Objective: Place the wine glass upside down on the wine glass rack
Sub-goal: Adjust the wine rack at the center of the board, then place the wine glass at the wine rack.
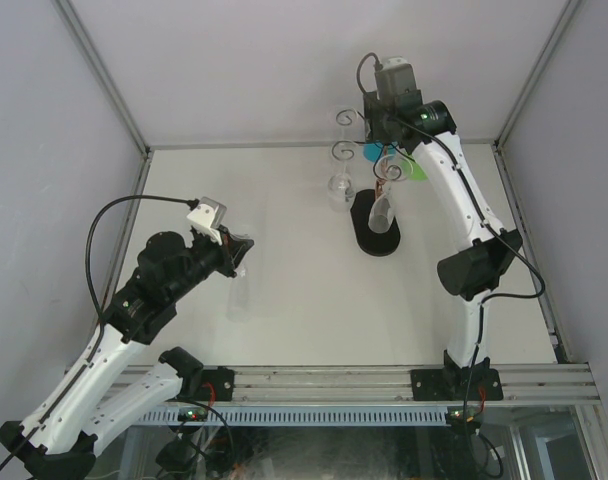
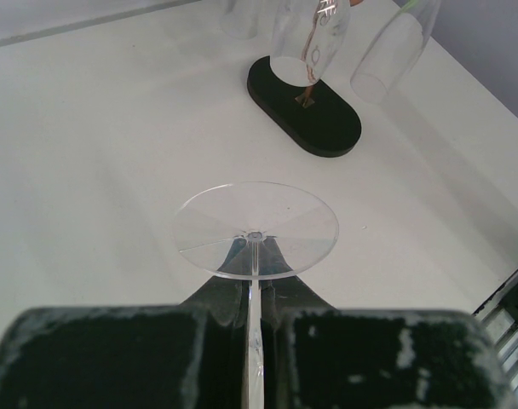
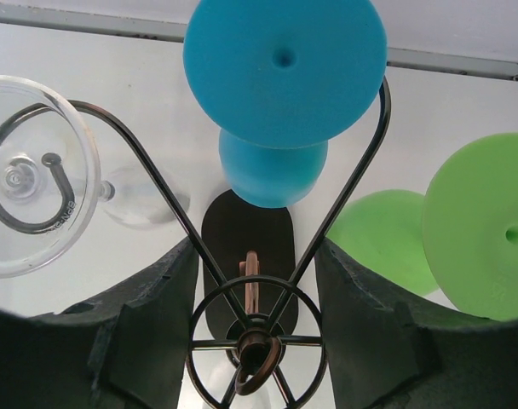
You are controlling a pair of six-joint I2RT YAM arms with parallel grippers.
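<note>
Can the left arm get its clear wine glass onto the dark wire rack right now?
Probably not cleanly: the left gripper holds the clear wine glass, but the open right gripper straddles the top of the dark-brown wire rack.

Clear wine glass (image 2: pixel 256 230), faint radial lines on its foot. Rack (image 3: pixel 256 348) dark-brown wire, base (image 2: pixel 306 106) black. Blue glass (image 3: pixel 284 68) top centre, green glass (image 3: pixel 485 230) right. Table (image 2: pixel 89 170) white.
</note>
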